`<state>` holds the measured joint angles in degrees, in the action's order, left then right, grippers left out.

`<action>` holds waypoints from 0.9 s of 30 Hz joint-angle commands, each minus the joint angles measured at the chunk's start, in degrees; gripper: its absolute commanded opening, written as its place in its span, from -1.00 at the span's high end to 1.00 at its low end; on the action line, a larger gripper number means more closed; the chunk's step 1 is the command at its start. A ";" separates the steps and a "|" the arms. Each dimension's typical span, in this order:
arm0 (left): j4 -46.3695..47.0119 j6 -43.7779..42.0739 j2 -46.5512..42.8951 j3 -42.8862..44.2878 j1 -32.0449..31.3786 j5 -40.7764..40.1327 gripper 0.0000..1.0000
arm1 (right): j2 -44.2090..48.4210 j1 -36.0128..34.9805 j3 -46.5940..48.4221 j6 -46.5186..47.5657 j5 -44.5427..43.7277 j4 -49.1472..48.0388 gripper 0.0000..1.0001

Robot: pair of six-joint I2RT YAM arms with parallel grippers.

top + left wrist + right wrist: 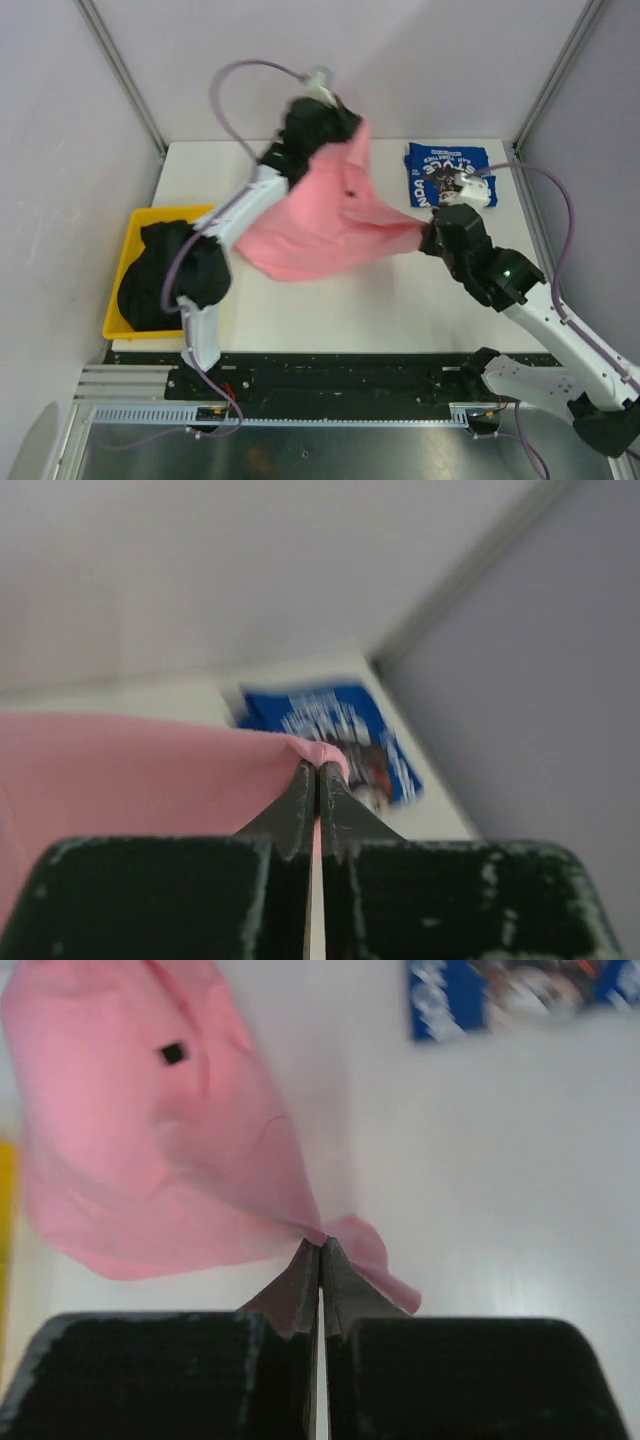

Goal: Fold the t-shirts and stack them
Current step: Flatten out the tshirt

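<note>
The pink t-shirt [320,215] hangs in the air over the middle of the table, stretched between both grippers. My left gripper [345,125] is raised high at the back and is shut on the shirt's upper edge [318,752]. My right gripper [425,237] is lower on the right and is shut on another corner of the pink shirt [322,1238]. The folded royal-blue t-shirt [445,172] with white lettering lies flat at the back right; it also shows in the left wrist view [335,730] and in the right wrist view [500,995]. Black t-shirts [170,275] are heaped at the left.
A yellow bin [122,275] at the table's left edge holds the black heap. The white table [400,310] is walled by a frame with metal posts. A black rail runs along the near edge.
</note>
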<state>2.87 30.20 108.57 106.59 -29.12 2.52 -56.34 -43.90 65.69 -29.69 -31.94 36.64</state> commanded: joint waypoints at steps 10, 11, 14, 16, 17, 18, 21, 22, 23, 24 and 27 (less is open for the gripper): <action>-9.28 -0.38 30.21 17.54 -15.72 14.35 0.92 | 3.48 20.95 -18.58 -8.71 15.81 10.05 1.00; -9.28 -0.96 29.46 17.53 -15.53 14.44 0.87 | 3.19 21.48 -18.58 -8.54 16.32 9.60 1.00; -9.76 -2.55 26.88 17.88 -14.62 16.13 0.65 | 2.19 23.23 -18.58 -8.24 18.19 8.19 1.00; -10.57 -3.18 24.45 17.78 -13.72 17.41 0.28 | 1.60 24.93 -18.58 -8.22 19.52 7.35 1.00; -11.07 -3.50 22.63 17.12 -13.30 17.55 0.09 | 1.37 26.16 -18.58 -8.25 20.33 6.89 1.00; -11.50 -3.71 20.57 15.78 -12.79 17.36 -0.09 | 1.17 27.78 -18.58 -8.22 21.35 6.35 1.00; -13.21 -3.88 11.47 8.48 -10.58 14.67 -0.40 | -0.17 33.30 -18.64 -8.39 24.23 3.92 1.00; -14.37 -3.33 7.65 5.04 -9.58 12.84 -0.45 | -1.05 35.31 -18.61 -8.51 25.14 2.75 1.00; -15.57 -2.35 3.94 1.13 -8.38 11.13 -0.47 | -2.37 37.14 -18.60 -8.66 26.43 1.47 1.00; -16.91 -1.20 0.07 -2.85 -7.07 9.40 -0.48 | -3.82 38.98 -18.59 -8.77 28.18 -0.05 1.00; -22.54 1.46 -11.37 -16.75 -4.11 1.42 -0.33 | -9.22 42.60 -18.58 -9.52 33.14 -4.69 1.00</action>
<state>-12.73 28.84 111.44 102.30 -36.56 13.61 -60.42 -5.02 46.35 -37.98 -6.15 39.59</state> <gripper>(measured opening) 0.710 0.010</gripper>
